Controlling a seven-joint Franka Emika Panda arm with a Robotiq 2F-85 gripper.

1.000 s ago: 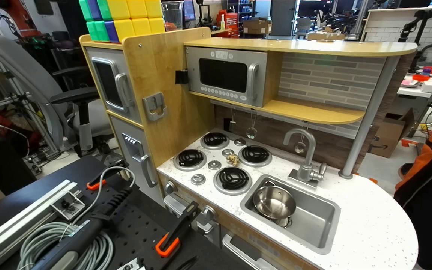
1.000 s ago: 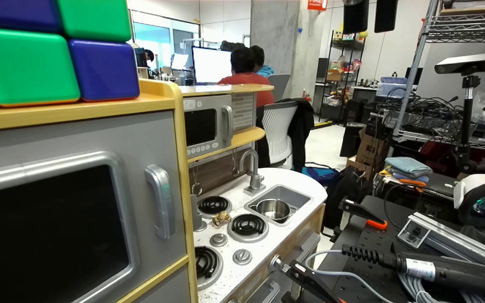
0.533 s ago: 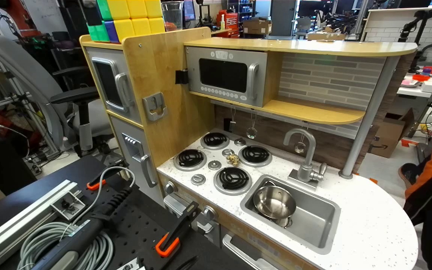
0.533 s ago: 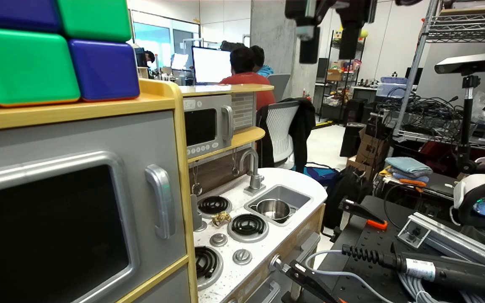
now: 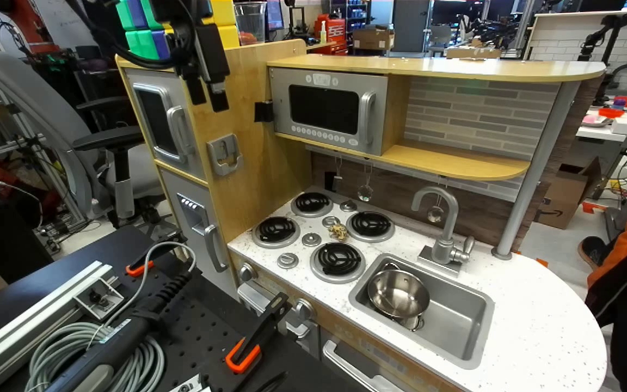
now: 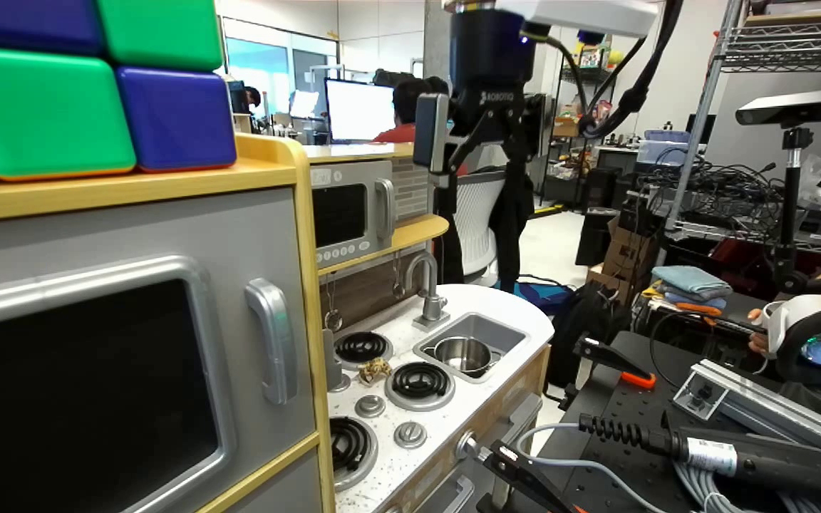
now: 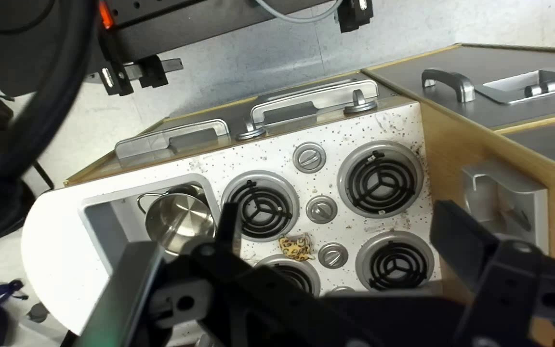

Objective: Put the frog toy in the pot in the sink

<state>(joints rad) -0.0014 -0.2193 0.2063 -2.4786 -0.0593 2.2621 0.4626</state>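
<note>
The frog toy [image 5: 338,232] is a small yellowish lump with dark spots on the white counter between the burners, beside a knob; it also shows in an exterior view [image 6: 374,369] and in the wrist view [image 7: 297,247]. The silver pot [image 5: 399,294] stands in the grey sink [image 5: 463,321], at the end closest to the burners; the pot also shows in the wrist view [image 7: 179,222]. My gripper [image 6: 479,274] is open and empty, pointing down, well above the counter. In the wrist view the toy lies between the spread fingers [image 7: 337,212], far below, closer to the left finger.
The microwave [image 5: 324,109] and wooden shelf [image 5: 455,160] overhang the back of the counter. The faucet [image 5: 444,228] rises behind the sink. A tall wooden side panel [image 5: 248,125] stands by the burners. A black table [image 5: 194,326] with cable and clamps is in front.
My arm and gripper have come down into both exterior views from above. The toy, pot and sink have not moved.
</note>
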